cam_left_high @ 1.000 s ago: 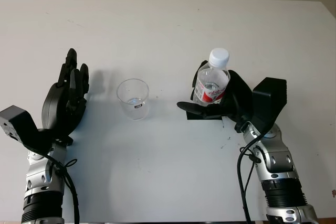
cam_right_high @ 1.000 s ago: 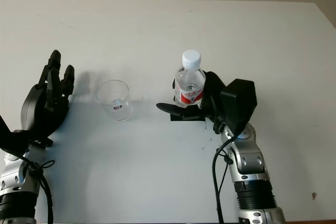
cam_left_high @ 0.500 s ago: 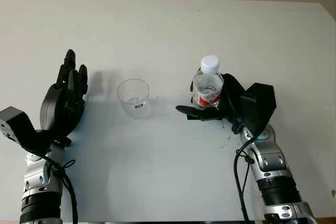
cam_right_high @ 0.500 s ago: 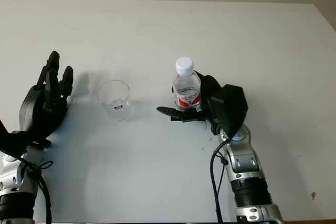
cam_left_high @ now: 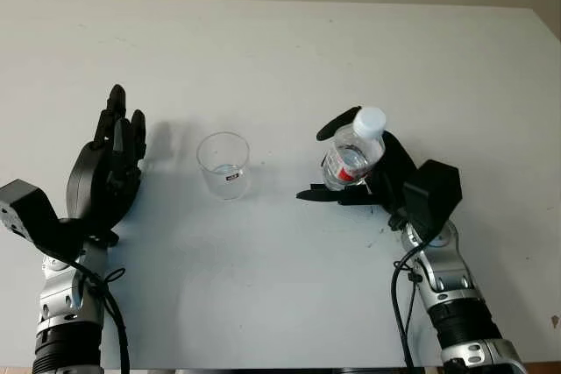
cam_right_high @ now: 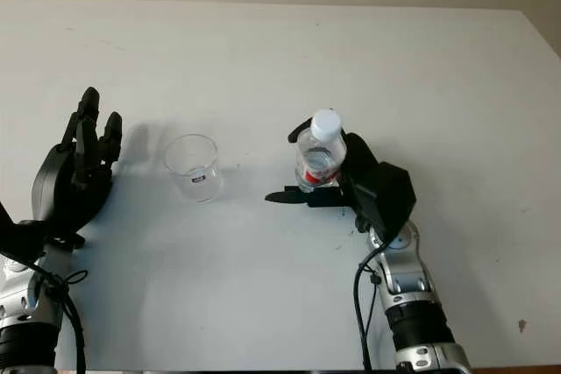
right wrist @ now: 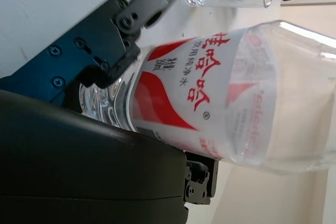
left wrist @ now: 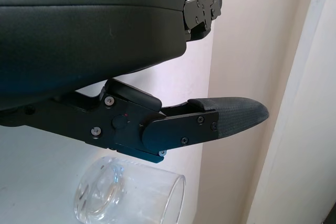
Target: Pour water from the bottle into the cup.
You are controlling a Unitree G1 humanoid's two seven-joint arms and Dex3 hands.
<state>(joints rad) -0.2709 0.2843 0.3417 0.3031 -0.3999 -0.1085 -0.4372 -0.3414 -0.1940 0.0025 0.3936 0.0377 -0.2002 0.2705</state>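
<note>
Right robot hand [cam_left_high: 368,177] opening around capped bottle [cam_left_high: 352,154], tilted away from cup [cam_left_high: 223,165]; left robot hand [cam_left_high: 110,168] open; pour not started.

head stereo pair, plus two wrist close-ups

both eyes look down on one table [cam_left_high: 280,41]; cup [cam_left_high: 223,164] centre-left, bottle [cam_left_high: 351,157] centre-right. wrist cameras sit very near: left by the cup, right by the bottle.

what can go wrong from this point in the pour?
1. The bottle, being released by the right hand, has its white cap on: tilting it would likely pour nothing.
2. It is tilted with a finger high near the neck, so it may slip.
3. The cup stands apart, and the open left hand beside it isn't steadying it.
</note>
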